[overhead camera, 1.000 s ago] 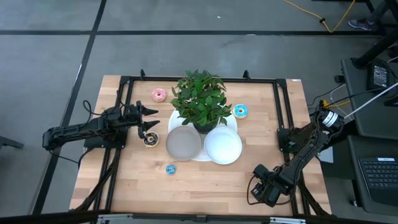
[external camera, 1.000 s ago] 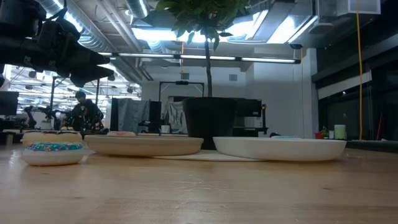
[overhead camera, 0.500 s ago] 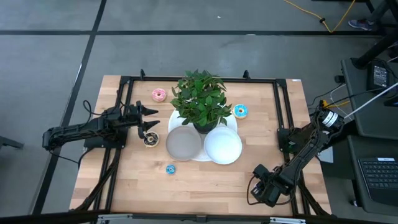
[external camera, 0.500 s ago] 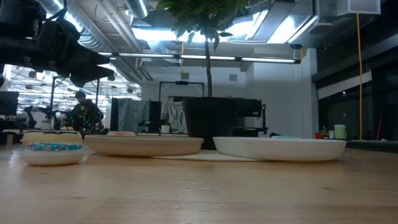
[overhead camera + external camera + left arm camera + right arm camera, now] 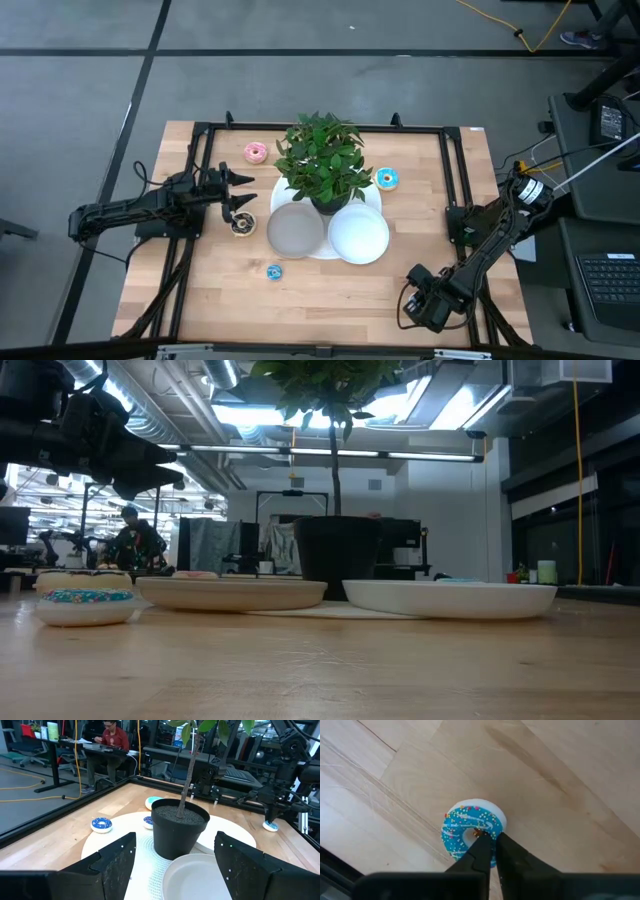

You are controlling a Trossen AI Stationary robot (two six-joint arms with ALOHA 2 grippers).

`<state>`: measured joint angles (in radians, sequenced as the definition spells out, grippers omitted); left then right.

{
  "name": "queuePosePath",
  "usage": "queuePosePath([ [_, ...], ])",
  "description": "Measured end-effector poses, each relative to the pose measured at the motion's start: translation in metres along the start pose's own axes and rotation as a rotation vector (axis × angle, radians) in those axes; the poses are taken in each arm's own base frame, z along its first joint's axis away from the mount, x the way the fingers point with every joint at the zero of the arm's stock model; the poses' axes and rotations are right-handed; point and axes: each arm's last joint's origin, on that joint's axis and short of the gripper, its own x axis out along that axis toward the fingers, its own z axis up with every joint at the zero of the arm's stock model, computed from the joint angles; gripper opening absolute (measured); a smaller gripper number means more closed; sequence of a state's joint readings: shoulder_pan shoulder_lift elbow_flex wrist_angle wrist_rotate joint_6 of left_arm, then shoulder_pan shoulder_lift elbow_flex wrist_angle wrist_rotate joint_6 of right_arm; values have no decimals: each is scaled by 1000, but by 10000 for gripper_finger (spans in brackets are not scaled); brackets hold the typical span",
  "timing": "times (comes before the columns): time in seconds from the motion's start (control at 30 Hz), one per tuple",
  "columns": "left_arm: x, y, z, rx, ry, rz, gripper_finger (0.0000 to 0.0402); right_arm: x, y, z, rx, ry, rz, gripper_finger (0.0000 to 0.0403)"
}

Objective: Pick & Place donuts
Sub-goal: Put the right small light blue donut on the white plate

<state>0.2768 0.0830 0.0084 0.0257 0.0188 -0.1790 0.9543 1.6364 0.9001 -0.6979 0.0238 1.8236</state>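
My right gripper [image 5: 489, 839] points down near the table's front right corner, shut on a blue sprinkled donut [image 5: 470, 826] that lies flat on the wood; the left wrist view shows this donut [image 5: 270, 825] under that arm. My left gripper [image 5: 244, 192] hovers open at the table's left, holding nothing, just beyond a brown donut [image 5: 242, 224]. A pink donut [image 5: 255, 152], a blue donut [image 5: 386, 178] and a mini blue donut [image 5: 274, 271] lie loose on the table. My right gripper comes at the blue donut from above. One fingertip [image 5: 479, 838] sits at the hole's edge [image 5: 472, 834], the other on the icing just beside it [image 5: 501, 827]. The fingers hide how much of the ring is between them. The donut lies flat on the table.
A potted plant [image 5: 322, 160] stands mid-table on a white mat [image 5: 125, 822], with a grey plate [image 5: 295, 230] and a white plate [image 5: 358, 235] in front of it. Two more small donuts [image 5: 148, 821] lie on the mat behind the pot. Black rails [image 5: 455, 170] run along the table's sides.
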Motion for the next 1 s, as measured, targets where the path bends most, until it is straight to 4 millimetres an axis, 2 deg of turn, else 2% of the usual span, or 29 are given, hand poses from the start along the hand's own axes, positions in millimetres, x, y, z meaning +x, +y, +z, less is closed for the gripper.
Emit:
queuePosePath([
  [0.4,0,0,0,0,0,0,260,-23,-2,1,-32,22,88,19],
  [0.6,0,0,0,0,0,0,260,-36,-2,1,-114,56,111,18],
  [1.0,0,0,0,0,0,0,260,-78,13,-3,-324,83,93,16],
])
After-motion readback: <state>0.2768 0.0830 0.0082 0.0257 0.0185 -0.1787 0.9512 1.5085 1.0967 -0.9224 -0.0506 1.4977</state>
